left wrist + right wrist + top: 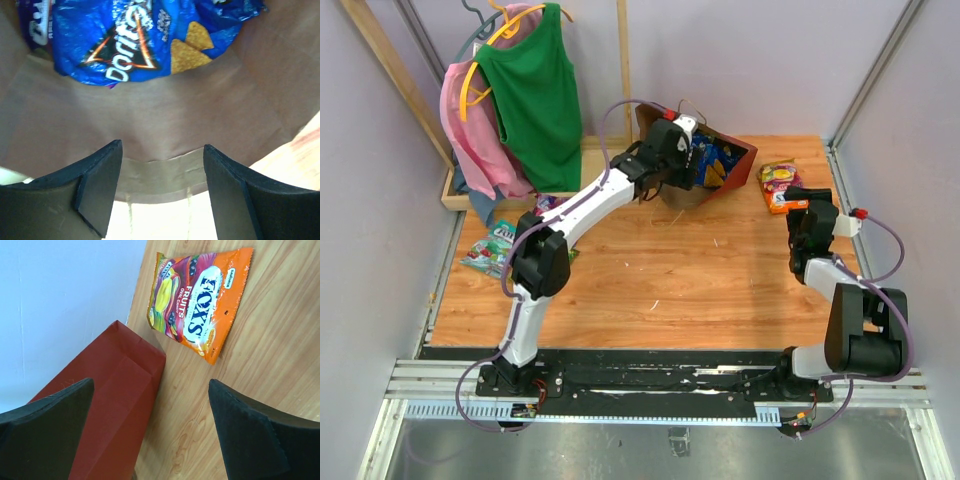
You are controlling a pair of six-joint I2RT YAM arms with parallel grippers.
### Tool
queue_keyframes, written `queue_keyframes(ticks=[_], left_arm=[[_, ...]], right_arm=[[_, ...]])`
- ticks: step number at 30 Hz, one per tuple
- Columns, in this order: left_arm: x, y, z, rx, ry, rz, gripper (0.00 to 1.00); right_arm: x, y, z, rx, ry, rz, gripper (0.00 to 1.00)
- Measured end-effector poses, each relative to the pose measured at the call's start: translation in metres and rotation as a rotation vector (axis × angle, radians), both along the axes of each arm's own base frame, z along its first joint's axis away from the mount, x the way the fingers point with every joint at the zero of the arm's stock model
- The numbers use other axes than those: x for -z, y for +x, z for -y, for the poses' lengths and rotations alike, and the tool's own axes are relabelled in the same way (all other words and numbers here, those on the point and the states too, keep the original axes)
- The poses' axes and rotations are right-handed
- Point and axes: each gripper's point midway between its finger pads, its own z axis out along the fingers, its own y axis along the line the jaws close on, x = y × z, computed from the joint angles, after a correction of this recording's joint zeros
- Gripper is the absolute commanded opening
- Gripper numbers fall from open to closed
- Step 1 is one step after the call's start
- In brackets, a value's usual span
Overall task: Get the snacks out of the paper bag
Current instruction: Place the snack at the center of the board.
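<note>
Left claw (160, 195), spread and empty, sits at the mouth of the paper bag (150, 125), which lies far-centre on the tabletop (670, 270). The blue Doritos bag (125, 40) lies deeper inside. The step looks like reaching in; the next move calls for advancing and pinching it. Right claw (150, 430), also spread, hovers near an orange candy packet (200, 300) lying outside the bag.

left arm (585, 205): stretched far forward and to its right, elbow bent, wrist just behind the claw. left gripper (162, 150): jaws wide apart, dark pads facing each other. right arm (840, 290): folded close to its base. right gripper (151, 385): jaws wide apart.
</note>
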Motion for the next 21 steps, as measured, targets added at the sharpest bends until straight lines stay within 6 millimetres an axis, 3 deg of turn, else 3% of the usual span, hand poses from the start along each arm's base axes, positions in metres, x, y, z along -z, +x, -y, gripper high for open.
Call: queue_keyframes(ticks=[5,13,21], left_arm=[[0.000,0.003,0.021,0.023,-0.097,0.013,0.58],[0.011,0.022,0.031,-0.034,-0.191,0.078,0.53],[0.049,0.026,0.041,-0.018,-0.247,0.085,0.52]], right_arm=[[0.004,-0.002,0.000,-0.006,-0.017,-0.018,0.99],[0.010,-0.014,0.000,-0.009,-0.041,-0.037,0.99],[-0.010,-0.019,0.004,0.005,-0.087,0.006,0.98]])
